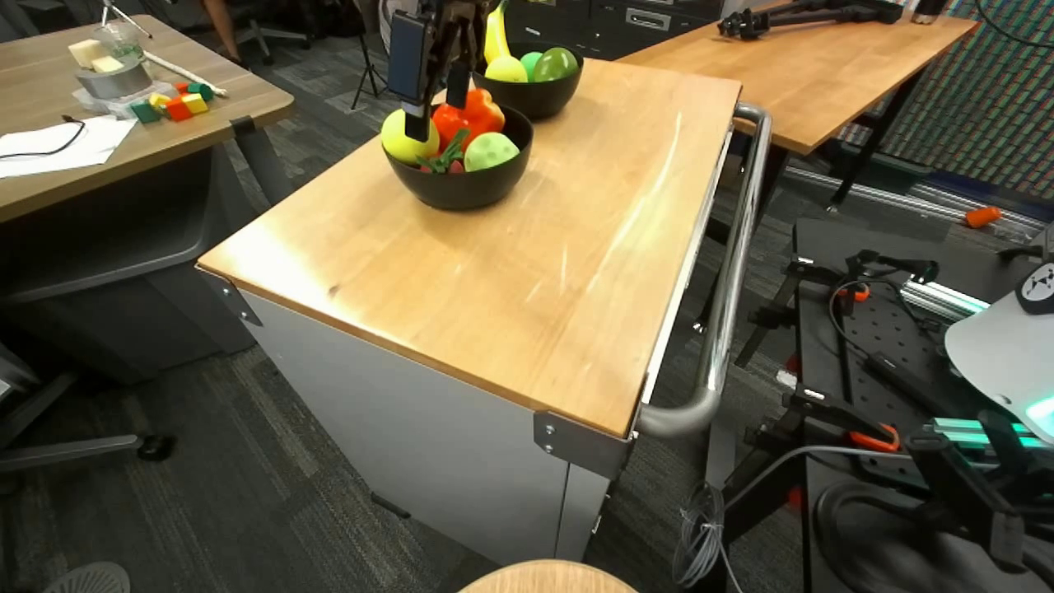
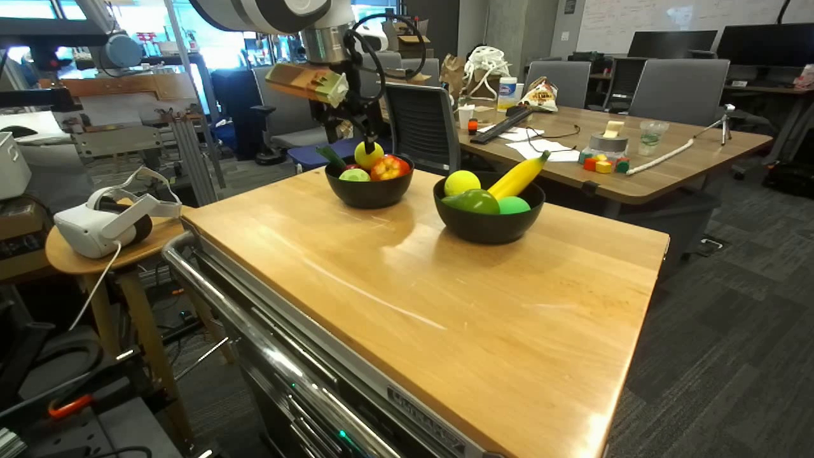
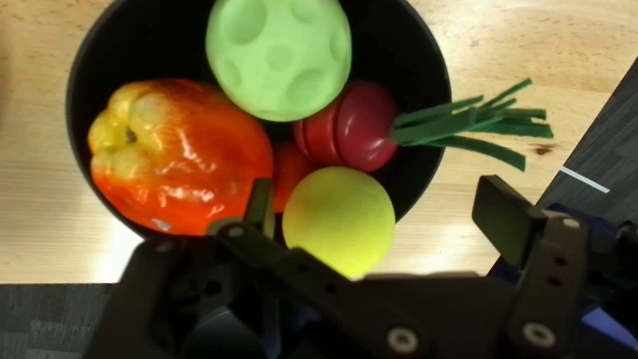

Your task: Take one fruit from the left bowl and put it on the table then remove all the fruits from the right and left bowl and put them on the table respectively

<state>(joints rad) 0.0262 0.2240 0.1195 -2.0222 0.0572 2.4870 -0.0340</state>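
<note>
Jaws spread, pinching nothing, hang over the bowl (image 1: 461, 191) holding the red pepper (image 3: 194, 154), near the edge of the surface (image 1: 494, 288) opposite the metal rail (image 1: 739, 247), with that bowl's yellow fruit (image 3: 340, 217) lying, in the wrist view, between the fingers (image 3: 502, 219), closer to the pepper-side one.

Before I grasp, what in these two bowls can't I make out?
Wrist view: a red piece, partly hidden by the big red-orange fruit and the yellow ball.
Wrist view: the lower edge of the yellow ball, behind the gripper.
Wrist view: the dimpled green ball, cut off by the picture's top edge.
In an exterior view: lower end of the banana, behind the dark green fruit and smooth green ball.
</note>
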